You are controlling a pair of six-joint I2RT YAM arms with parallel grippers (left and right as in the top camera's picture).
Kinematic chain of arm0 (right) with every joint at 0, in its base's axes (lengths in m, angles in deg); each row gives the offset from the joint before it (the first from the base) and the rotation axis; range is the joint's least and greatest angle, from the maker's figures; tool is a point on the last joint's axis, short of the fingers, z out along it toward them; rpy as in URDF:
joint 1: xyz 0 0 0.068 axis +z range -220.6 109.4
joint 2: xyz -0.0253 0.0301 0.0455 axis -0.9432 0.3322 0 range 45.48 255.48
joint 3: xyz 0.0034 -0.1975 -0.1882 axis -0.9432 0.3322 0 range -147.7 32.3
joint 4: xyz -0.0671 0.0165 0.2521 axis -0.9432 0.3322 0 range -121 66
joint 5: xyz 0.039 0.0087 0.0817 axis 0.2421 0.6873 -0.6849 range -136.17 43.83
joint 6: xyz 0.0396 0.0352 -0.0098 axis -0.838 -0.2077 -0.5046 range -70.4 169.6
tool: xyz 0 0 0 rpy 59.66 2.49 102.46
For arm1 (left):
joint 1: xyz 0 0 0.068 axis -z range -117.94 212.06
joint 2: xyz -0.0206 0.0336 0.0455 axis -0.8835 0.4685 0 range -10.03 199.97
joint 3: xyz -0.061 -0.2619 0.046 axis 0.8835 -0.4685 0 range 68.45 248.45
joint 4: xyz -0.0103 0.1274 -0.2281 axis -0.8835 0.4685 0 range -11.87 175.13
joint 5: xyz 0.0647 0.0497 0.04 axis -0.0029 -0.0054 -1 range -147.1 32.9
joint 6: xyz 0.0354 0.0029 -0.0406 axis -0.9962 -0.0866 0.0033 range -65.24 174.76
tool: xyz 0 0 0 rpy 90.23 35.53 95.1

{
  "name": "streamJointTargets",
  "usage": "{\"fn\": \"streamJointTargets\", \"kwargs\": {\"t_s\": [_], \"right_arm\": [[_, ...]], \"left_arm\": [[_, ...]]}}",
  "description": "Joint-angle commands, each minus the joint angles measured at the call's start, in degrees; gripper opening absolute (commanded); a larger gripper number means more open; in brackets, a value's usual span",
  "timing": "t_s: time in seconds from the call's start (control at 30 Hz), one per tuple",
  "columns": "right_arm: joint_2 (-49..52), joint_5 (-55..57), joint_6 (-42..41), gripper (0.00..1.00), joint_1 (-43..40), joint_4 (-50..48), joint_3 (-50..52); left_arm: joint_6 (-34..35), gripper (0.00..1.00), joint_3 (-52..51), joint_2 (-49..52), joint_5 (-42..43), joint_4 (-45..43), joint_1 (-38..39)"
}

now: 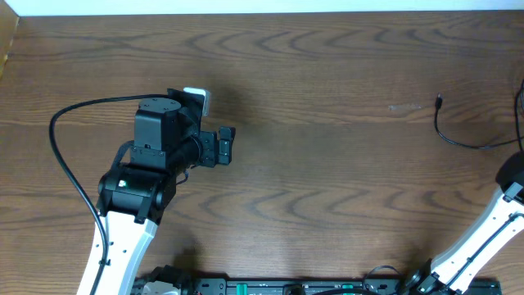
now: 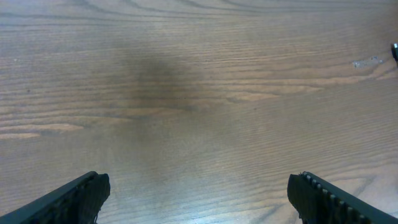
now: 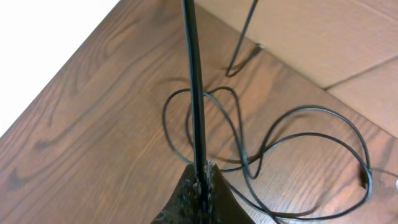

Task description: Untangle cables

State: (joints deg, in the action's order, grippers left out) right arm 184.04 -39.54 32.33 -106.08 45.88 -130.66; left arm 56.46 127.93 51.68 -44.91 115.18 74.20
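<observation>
Starting on the left, the left arm [image 1: 123,192] is reaching in from the near edge over the brown wooden desk [image 1: 327,188], its black head pointing toward the middle. The left end effector [image 2: 199,186] is standing wide open. In its own camera the two dark fingers [image 2: 74,199] are sitting far apart at the bottom corners, with only bare wood grain and a soft shadow between them. It is gripping nothing and touching nothing.

Moving across, the middle of the desk is showing plain wood.

Now the far right, where the action is. From overhead the black cable [image 1: 458,139] is lying near the right edge, curving in a shallow arc, with its small plug [image 1: 440,102] pointing toward the far side. The right arm [image 1: 491,229] is slanting up from the near right corner and running off the edge of that view.

Its wrist camera is giving the close look: the right end effector [image 3: 200,180] is clamped shut on the black cable, and one strand is running straight up out of the pinched fingertips. Behind it, several loose loops of the same thin black cord are lying on the desk and crossing over one another. They are sitting close to the desk's corner.
</observation>
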Motion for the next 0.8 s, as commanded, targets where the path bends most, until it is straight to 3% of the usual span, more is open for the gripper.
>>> {"fn": "streamJointTargets", "kwargs": {"t_s": [0.0,0.4,0.77], "right_arm": [[-4.63,0.28,-3.3,0.01,-3.52,-0.24,-0.17],[-12.74,-5.33,-5.01,0.01,-11.78,-2.8,-0.17],[-3.3,-11.58,1.66,0.01,-6.01,-3.98,1.46]], "left_arm": [[0.68,0.96,-0.42,-0.31,0.9,0.0,-0.17],[0.68,0.96,-0.42,-0.31,0.9,0.0,-0.17],[0.68,0.96,-0.42,-0.31,2.84,0.15,-0.17]]}}
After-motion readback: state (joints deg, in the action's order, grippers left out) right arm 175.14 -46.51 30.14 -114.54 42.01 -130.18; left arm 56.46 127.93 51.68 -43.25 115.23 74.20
